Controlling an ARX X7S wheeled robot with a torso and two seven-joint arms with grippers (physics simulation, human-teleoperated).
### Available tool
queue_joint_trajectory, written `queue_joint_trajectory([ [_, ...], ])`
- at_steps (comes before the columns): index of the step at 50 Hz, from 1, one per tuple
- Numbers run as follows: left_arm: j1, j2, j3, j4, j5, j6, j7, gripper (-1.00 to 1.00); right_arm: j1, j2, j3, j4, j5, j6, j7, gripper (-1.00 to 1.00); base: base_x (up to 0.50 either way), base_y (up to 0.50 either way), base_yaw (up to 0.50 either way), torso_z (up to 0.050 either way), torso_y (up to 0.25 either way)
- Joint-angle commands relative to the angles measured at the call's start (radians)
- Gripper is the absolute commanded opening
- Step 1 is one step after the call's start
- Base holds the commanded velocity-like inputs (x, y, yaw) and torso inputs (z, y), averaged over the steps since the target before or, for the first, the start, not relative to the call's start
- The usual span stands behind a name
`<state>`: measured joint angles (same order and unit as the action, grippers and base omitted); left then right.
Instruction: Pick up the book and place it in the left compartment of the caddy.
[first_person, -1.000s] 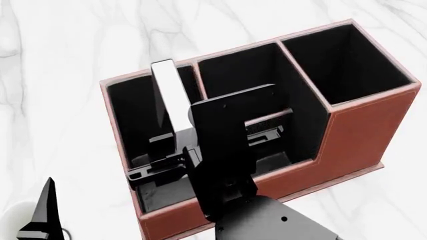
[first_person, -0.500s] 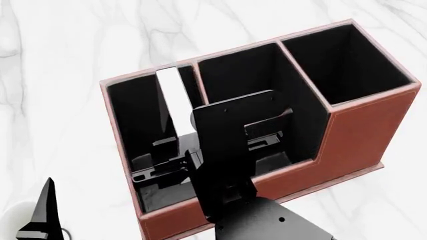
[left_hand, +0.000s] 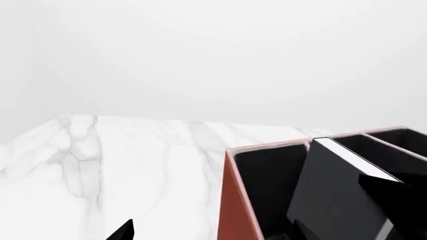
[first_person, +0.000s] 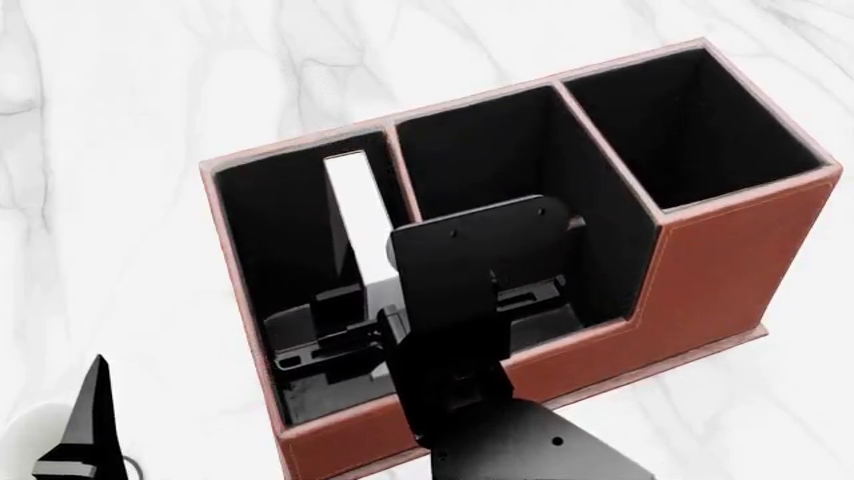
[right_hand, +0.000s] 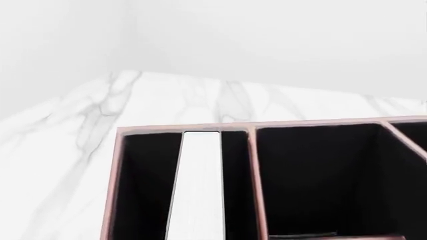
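Caddy (first_person: 707, 270) reddish-brown, black lining; book (first_person: 358, 215) black, white page edge; table (first_person: 120, 110) white grey-veined marble.

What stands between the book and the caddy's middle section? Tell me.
Only the stitched partition wall separates the book from the middle section, clearest in the right wrist view.

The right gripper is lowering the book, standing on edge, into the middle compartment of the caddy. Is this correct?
Not quite. The book stands on edge in the left compartment of the caddy, not the middle one. The head view shows it left of the divider, and the right wrist view agrees. The right gripper is down inside that section at the book's lower end.
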<state>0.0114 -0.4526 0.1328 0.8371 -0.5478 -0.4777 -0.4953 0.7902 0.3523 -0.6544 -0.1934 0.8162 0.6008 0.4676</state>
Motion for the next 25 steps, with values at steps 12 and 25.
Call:
queue_joint_trajectory([
  [12, 0.007, 0.015, -0.026, 0.007, 0.007, 0.040, 0.017, 1.00, 0.011, -0.051, 0.003, 0.102, -0.107, -0.067, -0.084, -1.00, 0.00, 0.00, 0.00, 0.000, 0.002],
  [25, 0.008, 0.011, -0.028, 0.002, 0.005, 0.051, 0.017, 1.00, 0.023, -0.065, -0.011, 0.131, -0.117, -0.078, -0.097, -1.00, 0.00, 0.00, 0.00, 0.001, 0.002],
])
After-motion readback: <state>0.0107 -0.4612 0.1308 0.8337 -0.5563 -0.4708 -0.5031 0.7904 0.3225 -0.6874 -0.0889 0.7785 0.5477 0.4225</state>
